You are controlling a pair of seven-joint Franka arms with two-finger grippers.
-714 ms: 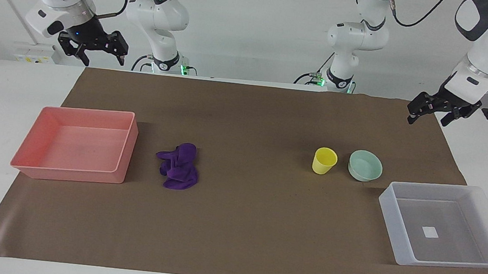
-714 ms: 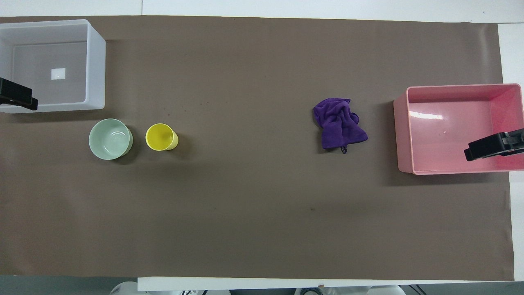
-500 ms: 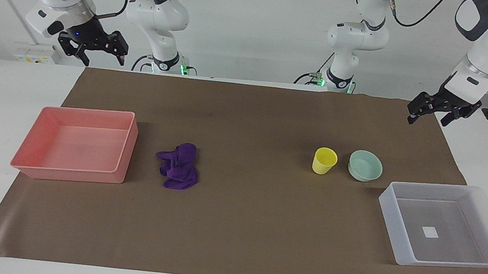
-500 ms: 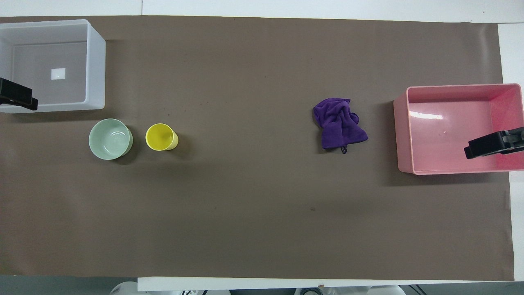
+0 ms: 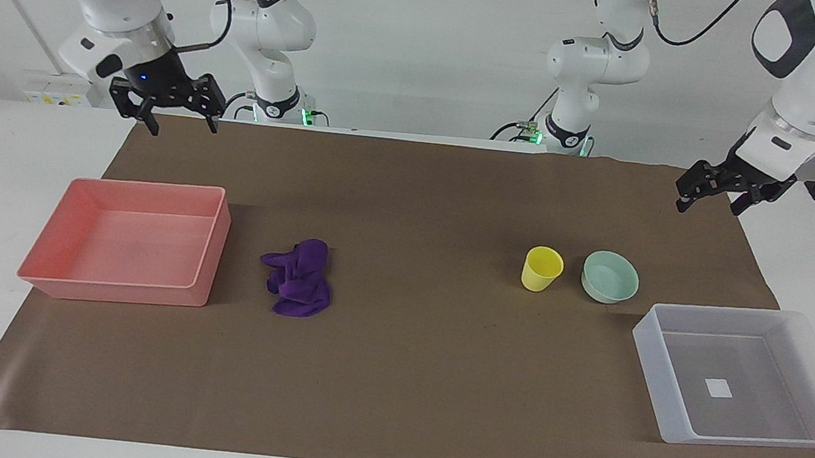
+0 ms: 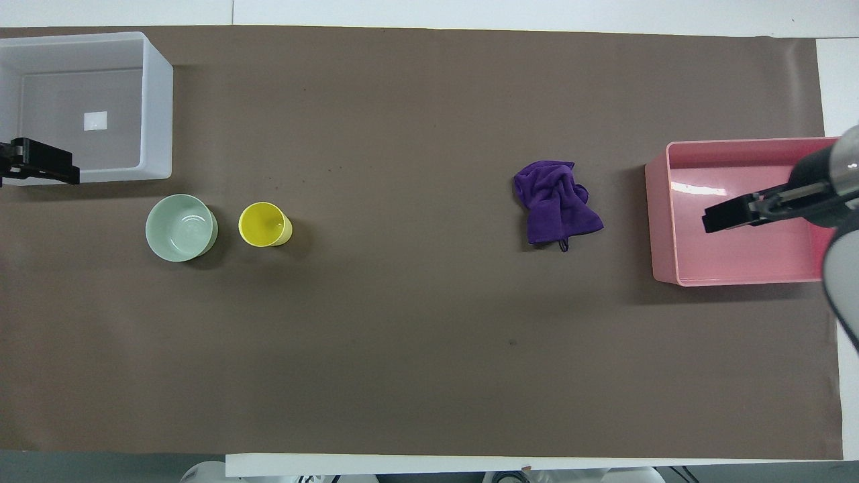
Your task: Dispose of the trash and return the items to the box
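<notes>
The purple cloth wad (image 5: 297,287) (image 6: 555,201) lies on the brown mat beside the pink tray. The yellow cup (image 5: 542,269) (image 6: 264,225) stands upright beside the mint-green bowl (image 5: 610,276) (image 6: 181,227). Both stand a little nearer to the robots than the clear bin (image 5: 651,380) (image 6: 156,114), which holds only its white label. My right gripper (image 5: 180,123) (image 6: 738,216) is open and empty, raised over the right arm's end of the table. My left gripper (image 5: 709,204) (image 6: 40,171) is open and empty, raised over the left arm's end.
The pink rectangular tray (image 5: 216,240) (image 6: 661,221) sits at the right arm's end of the mat with nothing in it. The brown mat (image 5: 408,379) covers most of the white table.
My right gripper has moved down and toward the table's middle, showing further over the pink tray from above. My left gripper has shifted slightly toward the mat. Nothing on the table has moved.
</notes>
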